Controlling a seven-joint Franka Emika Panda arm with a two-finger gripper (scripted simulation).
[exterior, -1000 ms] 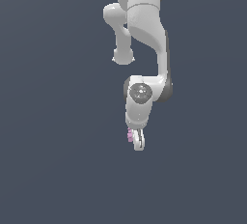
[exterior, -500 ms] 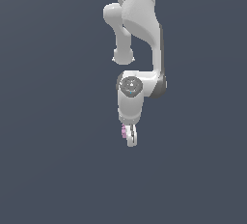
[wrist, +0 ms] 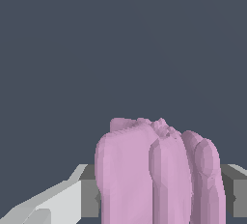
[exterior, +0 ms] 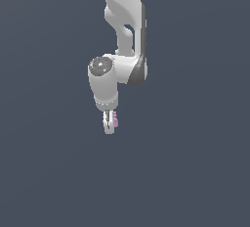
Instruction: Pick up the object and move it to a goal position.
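You are holding the small pale pink ridged block [exterior: 115, 119] between the clenched jaws of the white gripper [exterior: 109, 123], carrying it aloft. Pick-up looks done; delivery remains, with no goal marker showing.

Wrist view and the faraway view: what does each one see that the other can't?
Only the wrist view shows the pink block's lumpy ridges up close, filling the space between the grey pads. Only the exterior view shows the whole white arm hanging down, with its round joint. Both show the pink block held in the claw against a plain dark background.
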